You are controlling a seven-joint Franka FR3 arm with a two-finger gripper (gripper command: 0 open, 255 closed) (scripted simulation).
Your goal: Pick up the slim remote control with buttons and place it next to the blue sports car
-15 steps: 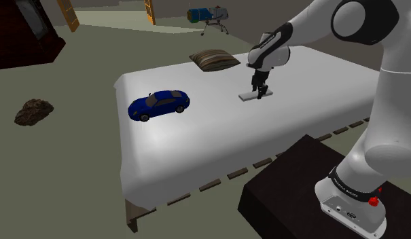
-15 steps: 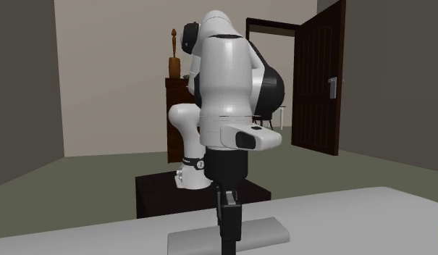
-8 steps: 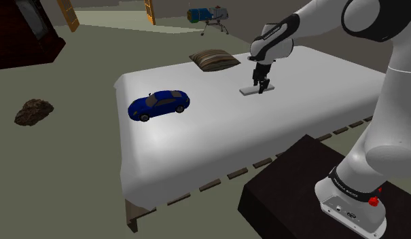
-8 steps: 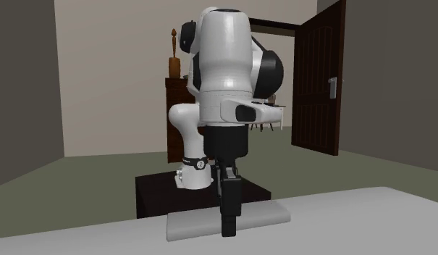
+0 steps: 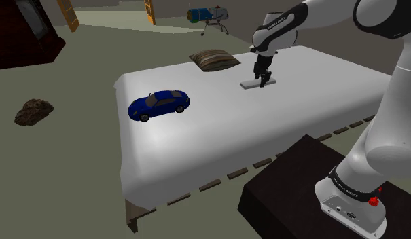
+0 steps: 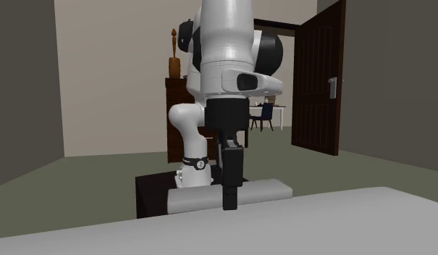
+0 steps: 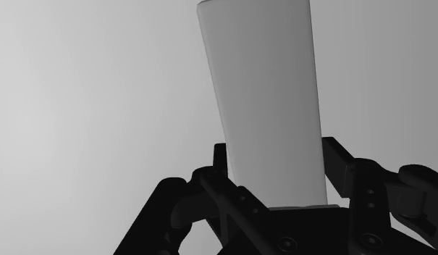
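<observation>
White bed [image 5: 217, 136] with a blue sports car [image 5: 158, 104] on it. Well apart from the car, a black end effector [image 5: 265, 81] clasps a plain grey slim remote [image 5: 249, 85], held just off the sheet.

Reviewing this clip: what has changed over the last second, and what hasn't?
The black claw, shut on the flat pale grey slim remote, has risen and lifted it off the white bed, where it lay a second ago. No new grasp or release shows. The blue sports car and the striped brown pillow stayed put.
</observation>
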